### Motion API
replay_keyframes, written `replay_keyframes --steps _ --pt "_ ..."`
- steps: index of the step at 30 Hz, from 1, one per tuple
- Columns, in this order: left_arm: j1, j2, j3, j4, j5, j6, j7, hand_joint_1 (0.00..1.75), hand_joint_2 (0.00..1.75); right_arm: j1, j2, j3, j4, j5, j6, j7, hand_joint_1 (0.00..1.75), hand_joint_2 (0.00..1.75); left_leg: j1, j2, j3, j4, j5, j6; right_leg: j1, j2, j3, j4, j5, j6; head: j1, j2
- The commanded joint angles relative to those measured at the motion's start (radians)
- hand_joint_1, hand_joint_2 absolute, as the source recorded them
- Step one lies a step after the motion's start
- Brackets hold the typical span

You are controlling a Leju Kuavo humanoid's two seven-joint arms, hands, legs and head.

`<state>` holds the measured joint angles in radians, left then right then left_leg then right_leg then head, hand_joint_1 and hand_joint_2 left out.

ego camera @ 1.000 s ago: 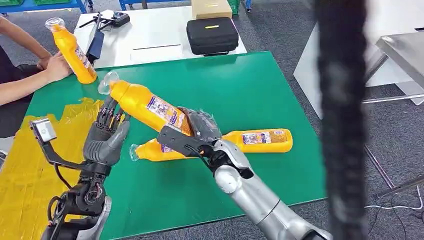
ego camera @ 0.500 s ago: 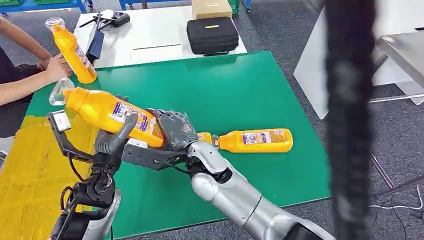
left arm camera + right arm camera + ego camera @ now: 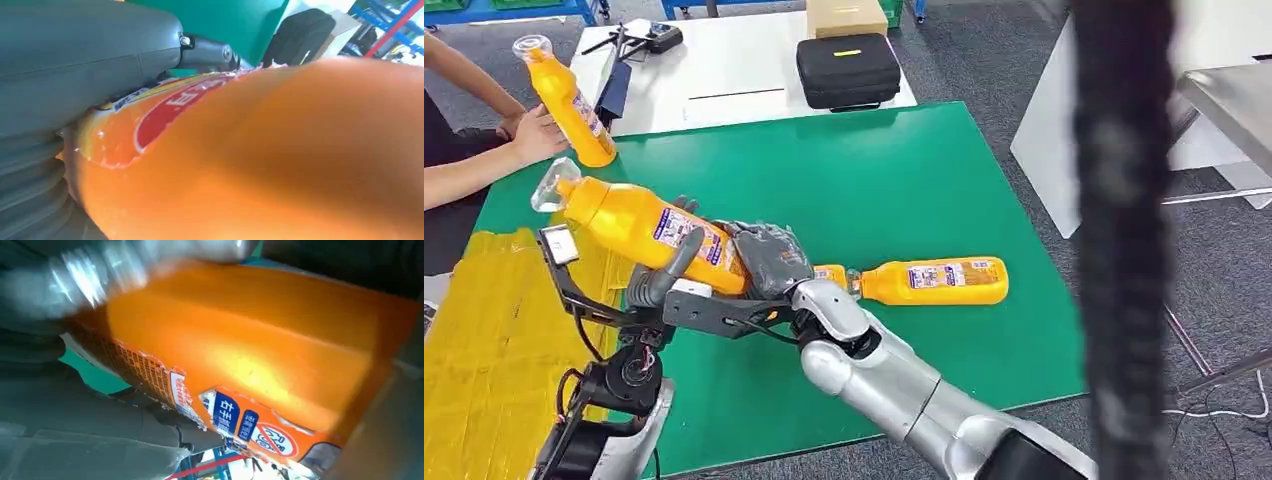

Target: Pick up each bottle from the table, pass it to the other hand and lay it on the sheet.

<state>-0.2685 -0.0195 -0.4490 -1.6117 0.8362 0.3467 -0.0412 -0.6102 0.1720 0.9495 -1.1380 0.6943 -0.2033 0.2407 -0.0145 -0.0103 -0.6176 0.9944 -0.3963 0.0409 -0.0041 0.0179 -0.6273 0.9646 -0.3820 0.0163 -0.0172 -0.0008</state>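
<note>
Orange bottle [image 3: 639, 222] is up off green table [image 3: 904, 170], near-left, clear cap pointing far-left, over edge of yellow sheet [image 3: 484, 340]. Right hand [image 3: 769, 258] is wrapped round its base end; left hand [image 3: 662, 275] curls round the mid-body w/ thumb across label. Both hold it. 2nd bottle [image 3: 934, 281] lies on table to the right. A person's hand [image 3: 534, 135] holds a 3rd bottle [image 3: 569, 100] upright, far-left.

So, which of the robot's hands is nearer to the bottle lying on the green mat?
Right. The right hand is just beside the lying bottle; the left hand is farther off. Both grip the raised bottle.
</note>
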Motion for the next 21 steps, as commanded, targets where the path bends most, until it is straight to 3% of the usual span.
replay_keyframes --steps 1,14,15,16,17,19,21 --pt "-0.093 -0.013 -0.057 0.034 -0.012 0.017 -0.022 1.75 1.75 -0.006 0.013 0.150 0.146 -0.017 0.052 -0.005 1.75 1.75 0.001 -0.003 0.004 0.000 -0.002 -0.003 0.002 -0.004 0.005 -0.001 -0.003 0.000 0.000 0.000" --pt "-0.084 -0.015 -0.042 0.023 -0.024 0.028 -0.037 1.75 1.75 -0.006 0.004 0.164 0.169 -0.022 0.075 0.004 1.75 1.75 0.002 -0.005 0.004 0.000 -0.002 -0.004 0.002 -0.007 0.006 -0.001 -0.003 0.000 0.000 0.000" --pt "-0.084 -0.014 -0.041 0.023 -0.030 0.032 -0.044 1.75 1.75 -0.006 0.005 0.160 0.170 -0.035 0.089 0.005 0.31 1.75 0.003 -0.005 0.007 0.001 -0.004 -0.005 0.003 -0.008 0.010 0.000 -0.006 -0.001 0.001 0.000" --pt "-0.084 -0.012 -0.041 0.022 -0.043 0.038 -0.054 1.75 1.75 -0.008 0.003 0.159 0.172 -0.035 0.093 0.010 0.00 1.75 0.001 -0.004 0.003 0.000 -0.001 -0.003 0.002 -0.006 0.005 -0.001 -0.003 0.000 -0.001 0.000" --pt "-0.082 -0.007 -0.033 0.019 -0.073 0.055 -0.078 1.75 1.75 -0.005 -0.003 0.139 0.175 -0.052 0.092 0.017 0.00 0.00 0.002 -0.005 0.005 0.001 -0.003 -0.004 0.002 -0.007 0.007 0.000 -0.004 0.000 0.001 0.000" --pt "-0.072 0.011 -0.001 0.000 -0.118 0.085 -0.112 1.75 1.75 -0.008 -0.020 0.113 0.185 -0.051 0.073 0.025 0.00 0.00 0.001 -0.004 0.003 0.000 -0.001 -0.003 0.002 -0.006 0.005 -0.001 -0.002 0.000 0.000 0.000" --pt "-0.078 0.050 0.007 -0.038 -0.327 0.154 -0.170 1.75 1.75 -0.008 -0.050 0.075 0.206 -0.016 0.030 0.037 0.00 0.00 0.002 -0.004 0.004 0.000 -0.002 -0.003 0.002 -0.006 0.006 -0.001 -0.003 0.000 0.000 0.000"
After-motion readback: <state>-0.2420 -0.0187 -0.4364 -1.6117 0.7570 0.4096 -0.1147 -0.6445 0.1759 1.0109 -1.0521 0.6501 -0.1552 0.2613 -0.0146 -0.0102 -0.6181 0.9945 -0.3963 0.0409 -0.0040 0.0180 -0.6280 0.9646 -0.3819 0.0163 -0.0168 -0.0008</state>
